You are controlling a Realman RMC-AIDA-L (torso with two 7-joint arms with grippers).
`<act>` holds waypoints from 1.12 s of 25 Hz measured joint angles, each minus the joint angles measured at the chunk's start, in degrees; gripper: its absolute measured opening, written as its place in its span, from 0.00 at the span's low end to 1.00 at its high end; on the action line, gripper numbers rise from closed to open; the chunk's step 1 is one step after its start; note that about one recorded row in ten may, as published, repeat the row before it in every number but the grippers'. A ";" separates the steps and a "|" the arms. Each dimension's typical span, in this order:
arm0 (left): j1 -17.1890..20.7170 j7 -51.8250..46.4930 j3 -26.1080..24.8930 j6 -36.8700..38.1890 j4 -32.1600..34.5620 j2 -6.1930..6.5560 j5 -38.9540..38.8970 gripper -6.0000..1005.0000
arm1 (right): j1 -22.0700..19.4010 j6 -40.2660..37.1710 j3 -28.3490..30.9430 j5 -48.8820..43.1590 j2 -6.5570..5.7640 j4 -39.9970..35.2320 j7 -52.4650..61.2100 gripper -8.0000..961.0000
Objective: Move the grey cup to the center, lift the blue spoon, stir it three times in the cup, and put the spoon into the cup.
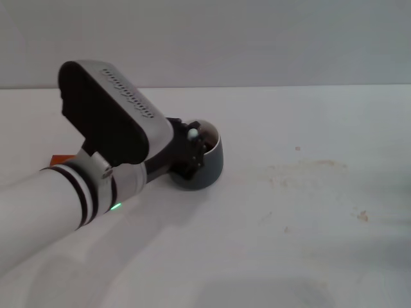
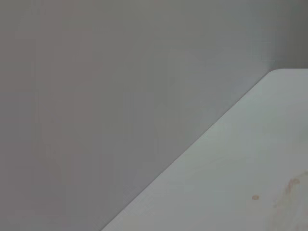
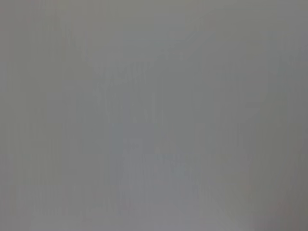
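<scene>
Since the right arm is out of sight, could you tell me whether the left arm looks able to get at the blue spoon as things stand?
Probably yes. The left tool is already over the grey cup, and the blue spoon tip shows right at it. Nothing visible blocks the way, though the arm hides the grip itself.

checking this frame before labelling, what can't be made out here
- Rounded dark grey ceramic cup: head view, near side and handle hidden by the left arm.
- Spoon with pale blue handle: only its tip shows; bowl hidden inside the cup.
- Left gripper: finger state hidden by its own wrist.
- Right gripper: in no view.
- Orange block: mostly behind the arm.
</scene>
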 joint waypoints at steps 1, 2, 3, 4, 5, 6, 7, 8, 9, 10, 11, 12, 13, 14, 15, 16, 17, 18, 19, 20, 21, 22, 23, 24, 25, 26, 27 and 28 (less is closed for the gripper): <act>0.20 0.03 -0.24 -0.02 0.00 0.00 0.01 0.15 | 0.00 0.00 0.00 -0.02 0.00 0.01 0.00 0.01; 0.42 0.06 -0.72 -0.10 0.09 0.03 0.02 0.15 | -0.03 -0.08 -0.02 -0.11 0.00 0.03 0.00 0.01; 0.42 0.06 -0.72 -0.10 0.09 0.03 0.02 0.15 | -0.03 -0.08 -0.02 -0.11 0.00 0.03 0.00 0.01; 0.47 0.11 -1.55 -0.12 0.60 0.06 0.06 0.15 | -0.06 -0.09 -0.06 -0.17 0.00 0.03 0.00 0.01; 0.47 0.11 -1.55 -0.12 0.60 0.06 0.06 0.15 | -0.06 -0.09 -0.06 -0.17 0.00 0.03 0.00 0.01; 0.43 0.13 -1.91 -0.09 0.86 0.06 0.09 0.15 | -0.08 -0.10 -0.07 -0.19 0.00 0.05 0.00 0.01; 0.26 0.14 -2.47 -0.05 1.24 0.01 0.10 0.15 | -0.12 -0.10 -0.07 -0.20 0.00 0.07 0.00 0.01; 0.09 0.14 -2.85 -0.01 1.51 -0.02 0.11 0.15 | -0.18 -0.11 -0.08 -0.21 0.00 0.10 0.00 0.01; -0.43 0.20 -3.23 0.06 1.97 -0.05 0.10 0.15 | -0.25 -0.15 -0.09 -0.22 0.00 0.17 0.00 0.01; -0.43 0.20 -3.23 0.06 1.97 -0.05 0.10 0.15 | -0.25 -0.15 -0.09 -0.22 0.00 0.17 0.00 0.01; -0.70 0.27 -3.31 0.07 2.15 -0.05 0.10 0.15 | -0.28 -0.17 -0.09 -0.22 0.01 0.20 0.00 0.01; -0.86 0.31 -3.32 0.08 2.24 -0.05 0.09 0.15 | -0.30 -0.18 -0.09 -0.23 0.03 0.25 0.00 0.01; -1.25 0.38 -3.35 0.10 2.50 -0.06 0.05 0.15 | -0.36 -0.19 -0.09 -0.24 0.05 0.33 0.00 0.01; -1.89 0.40 -3.36 0.06 2.84 -0.06 -0.15 0.15 | -0.60 -0.20 -0.09 -0.25 0.08 0.66 0.00 0.01; -1.89 0.40 -3.36 0.06 2.84 -0.06 -0.15 0.15 | -0.60 -0.20 -0.09 -0.25 0.08 0.66 0.00 0.01; -2.17 0.40 -3.36 -0.02 2.93 -0.07 -0.24 0.15 | -0.77 -0.20 -0.09 -0.26 0.08 0.90 0.00 0.01; -2.44 0.40 -3.27 -0.10 3.05 -0.06 -0.31 0.15 | -1.18 -0.20 -0.09 -0.27 0.08 1.39 0.00 0.01; -2.44 0.40 -3.27 -0.10 3.05 -0.06 -0.31 0.16 | -1.18 -0.20 -0.09 -0.27 0.08 1.39 0.00 0.01; -2.45 0.40 -3.15 -0.02 3.06 -0.07 -0.31 0.17 | -1.52 -0.24 -0.09 -0.28 0.01 1.76 0.00 0.01; -2.43 0.40 -3.07 0.12 3.04 -0.08 -0.31 0.17 | -1.52 -0.24 -0.09 -0.28 0.01 1.76 0.00 0.01; -2.39 0.40 -2.97 0.27 2.98 -0.11 -0.29 0.18 | -1.65 -0.25 -0.09 -0.29 -0.01 1.87 0.00 0.01; -2.39 0.41 -2.94 0.42 2.88 -0.13 -0.26 0.19 | -1.74 -0.28 -0.09 -0.29 -0.04 1.94 0.00 0.01; -2.39 0.41 -2.94 0.42 2.88 -0.13 -0.26 0.20 | -1.78 -0.28 -0.09 -0.29 -0.05 1.96 0.00 0.01; -2.39 0.41 -2.93 0.73 2.85 -0.15 -0.20 0.21 | -1.80 -0.28 -0.09 -0.29 -0.06 1.96 0.00 0.01; -2.39 0.41 -2.93 0.73 2.85 -0.15 -0.20 0.23 | -1.83 -0.28 -0.09 -0.29 -0.06 1.97 0.00 0.01; -2.39 0.41 -2.93 0.73 2.85 -0.15 -0.20 0.25 | -1.86 -0.28 -0.09 -0.29 -0.06 1.97 0.00 0.01; -2.18 0.42 -2.91 2.42 2.74 -0.17 -0.09 0.26 | -1.92 -0.29 -0.09 -0.29 -0.07 1.97 0.00 0.01; -1.34 0.40 -2.90 5.58 2.55 -0.16 -0.16 0.28 | -2.02 -0.29 -0.09 -0.29 -0.08 2.00 0.00 0.01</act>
